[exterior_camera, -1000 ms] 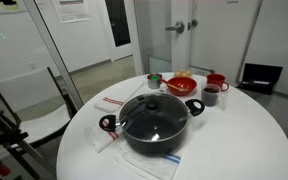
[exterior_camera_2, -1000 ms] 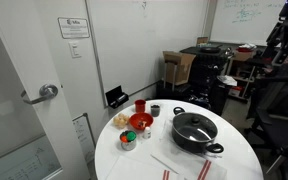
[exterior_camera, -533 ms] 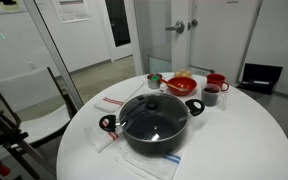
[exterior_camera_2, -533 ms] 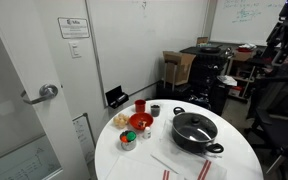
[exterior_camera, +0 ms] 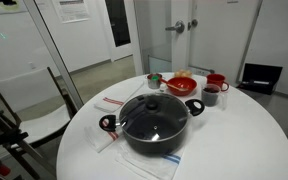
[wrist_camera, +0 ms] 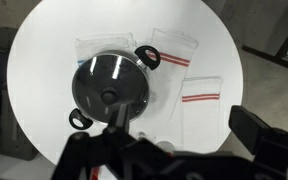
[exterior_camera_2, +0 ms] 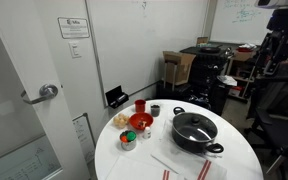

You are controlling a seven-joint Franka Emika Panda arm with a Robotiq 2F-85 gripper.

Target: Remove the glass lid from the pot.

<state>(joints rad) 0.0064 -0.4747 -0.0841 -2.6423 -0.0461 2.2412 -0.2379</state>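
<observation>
Sitting on the pot [exterior_camera: 156, 141], the glass lid [exterior_camera: 152, 118] covers it fully. High above the white table [exterior_camera: 244, 140], the gripper [wrist_camera: 179, 145] hangs, jaws spread, grasping nothing.

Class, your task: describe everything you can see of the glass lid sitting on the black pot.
The glass lid is a round, slightly domed, transparent disc with a thin metal rim and a small dark knob at its centre. It reflects light, most plainly in the wrist view. It lies level on the pot, covering its whole mouth, on the round white table. Only the pot's rim touches it.
</observation>
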